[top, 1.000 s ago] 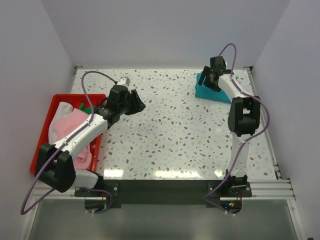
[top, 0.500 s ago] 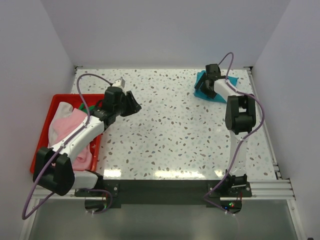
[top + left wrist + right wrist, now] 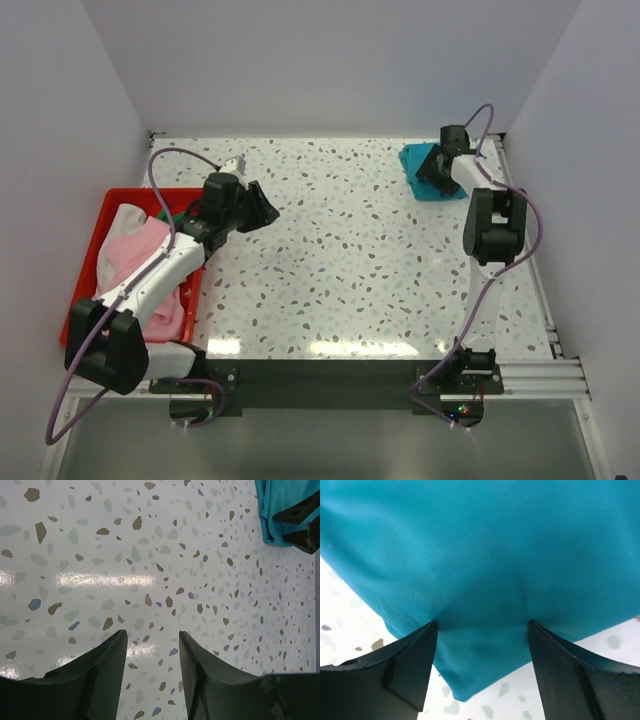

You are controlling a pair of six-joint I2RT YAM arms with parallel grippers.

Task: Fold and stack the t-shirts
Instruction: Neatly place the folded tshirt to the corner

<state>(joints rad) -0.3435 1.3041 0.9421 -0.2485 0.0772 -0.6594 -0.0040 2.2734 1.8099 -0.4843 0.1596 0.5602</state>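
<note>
Right gripper (image 3: pixel 481 626) stood spread wide against the fine-knit teal t-shirt (image 3: pixel 485 540), its outline cut off; left gripper (image 3: pixel 152 636) gaped empty.

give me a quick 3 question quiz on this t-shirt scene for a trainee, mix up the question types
1. True or false: the left gripper is holding a t-shirt.
2. On the table, the teal t-shirt lies: A) at the near edge, B) at the far right corner, C) in the middle.
3. Fill in: the pink t-shirt lies in the red bin on the ___ side of the table.

Key
1. False: its fingers are apart, with only bare table between them.
2. B.
3. Left.
</note>
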